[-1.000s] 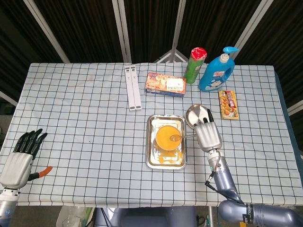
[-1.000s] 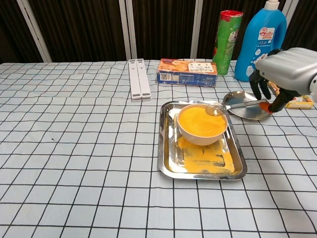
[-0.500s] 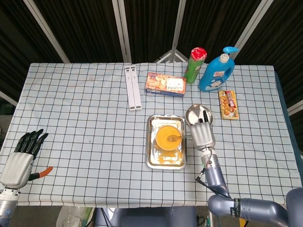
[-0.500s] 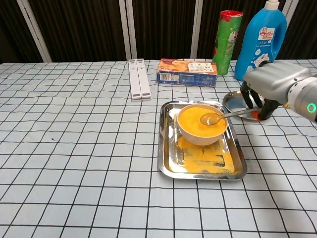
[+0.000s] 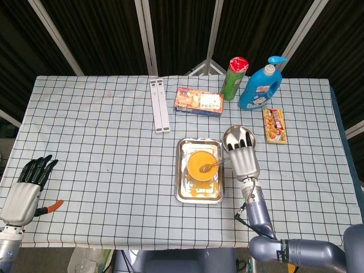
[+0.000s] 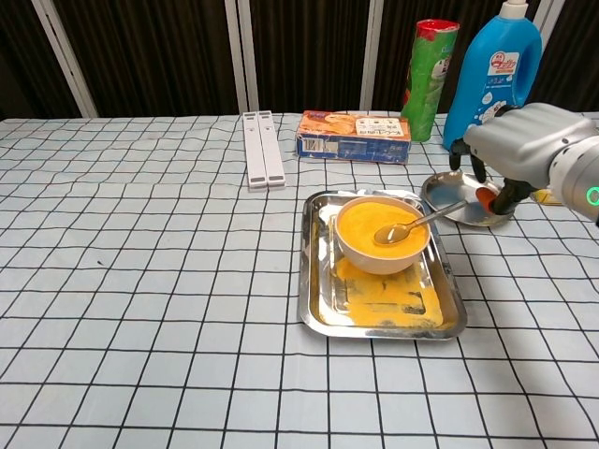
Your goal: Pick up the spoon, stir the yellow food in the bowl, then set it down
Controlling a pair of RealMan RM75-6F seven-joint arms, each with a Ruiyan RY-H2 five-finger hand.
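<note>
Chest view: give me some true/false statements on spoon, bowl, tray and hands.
1. The spoon has its tip in the yellow food of the bowl. True.
2. The bowl stands directly on the tablecloth. False: it stands in the metal tray.
3. The right hand holds the spoon's handle. False: it has let go of it.
4. The left hand holds a box. False: it holds nothing, fingers apart, at the table's near left edge.
</note>
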